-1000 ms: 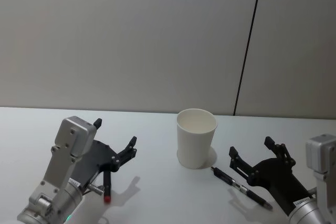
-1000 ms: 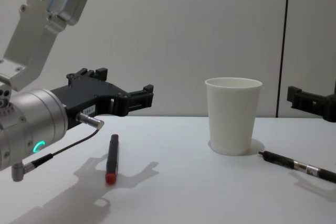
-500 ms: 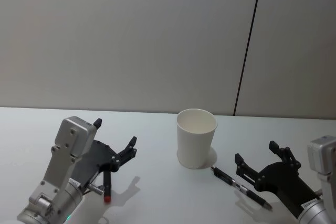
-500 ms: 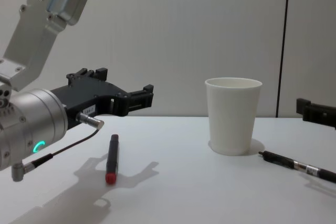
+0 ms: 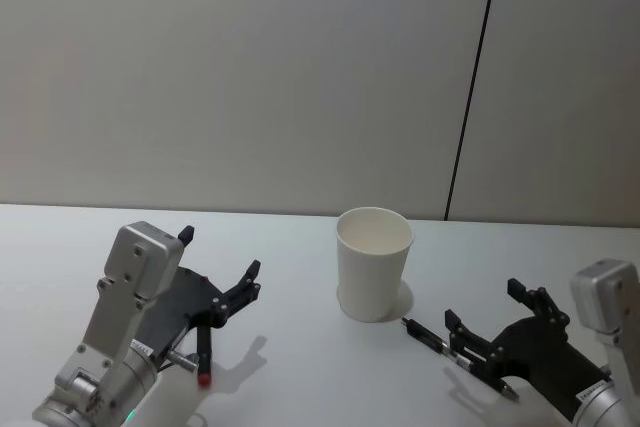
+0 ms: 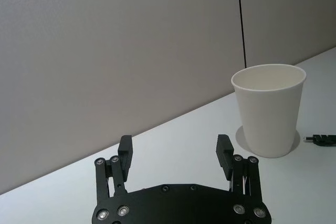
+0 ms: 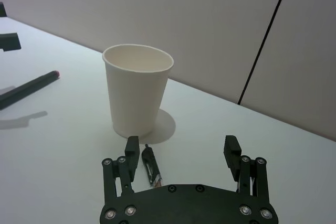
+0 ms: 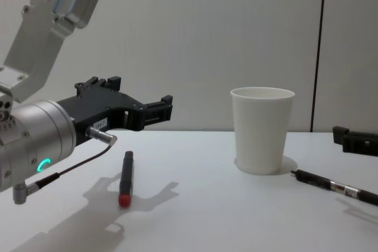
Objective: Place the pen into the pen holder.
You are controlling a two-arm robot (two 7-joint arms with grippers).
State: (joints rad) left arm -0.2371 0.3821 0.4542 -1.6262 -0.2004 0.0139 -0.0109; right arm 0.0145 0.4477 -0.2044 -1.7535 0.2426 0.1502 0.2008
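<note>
The pen holder [image 5: 374, 262], a white paper cup, stands upright mid-table, also seen as the cup [image 8: 261, 131] [image 7: 137, 90] [image 6: 269, 109]. A black pen [image 5: 455, 351] [image 8: 333, 187] lies flat just to its right. My right gripper [image 5: 484, 305] [image 7: 181, 148] hangs open low over this pen, whose near end [image 7: 150, 167] lies beside one finger [image 7: 132, 149]. A second black pen with a red end [image 5: 204, 352] [image 8: 125, 177] lies on the left. My left gripper [image 5: 220, 252] [image 8: 142, 95] [image 6: 175, 148] hovers open above it, holding nothing.
The white table [image 5: 300, 377] runs back to a grey wall with a dark vertical seam [image 5: 470, 97]. A thin cable [image 8: 77, 166] hangs from the left wrist near the red-ended pen. Free room lies in front of the cup.
My right gripper has come down toward the table over the black pen, still open. The left arm, both pens and the cup have not moved.
</note>
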